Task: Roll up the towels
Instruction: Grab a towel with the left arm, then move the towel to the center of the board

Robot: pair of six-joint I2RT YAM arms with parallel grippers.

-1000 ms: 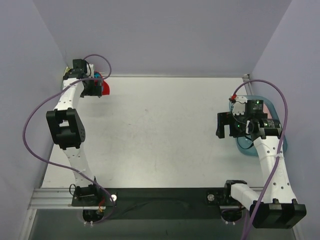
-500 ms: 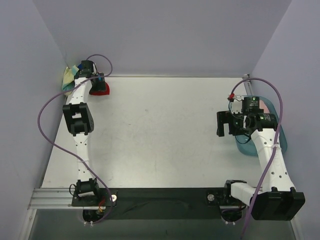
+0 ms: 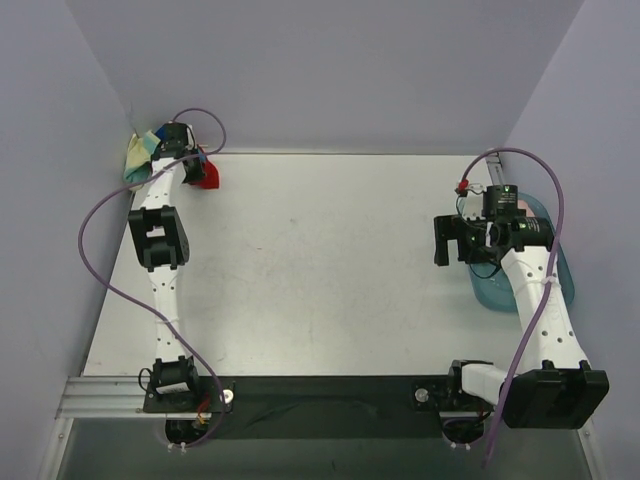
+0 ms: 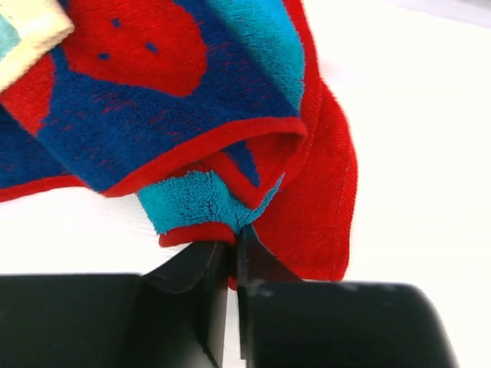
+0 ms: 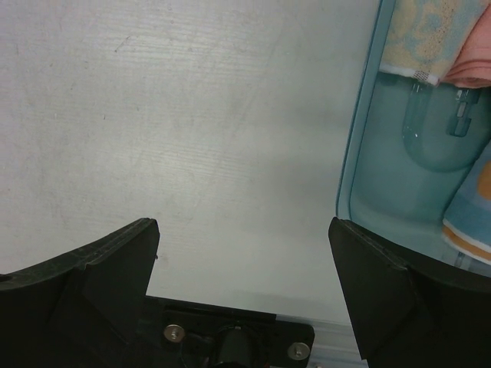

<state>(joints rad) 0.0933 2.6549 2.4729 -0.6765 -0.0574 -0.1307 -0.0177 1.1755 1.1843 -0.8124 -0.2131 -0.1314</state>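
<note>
**A:** My left claw [image 4: 230, 259] is pinched tight on the towel [image 4: 176, 100] hem, upper left of the top view. My right claw [image 5: 242, 238] is spread wide over bare table [image 3: 320, 260], beside the bin [image 5: 360, 153] at right.

**B:** Plan?

**A:** I'd drag it to mid-table, low and slow — the pinch looks thin, so a jerk could slip it. Flatten, then roll.

**B:** Blind spots?

**A:** Most of the pile [image 3: 137, 152] sits behind the arm [image 3: 160, 215], and the bin's contents are cut off — count unclear.
</note>
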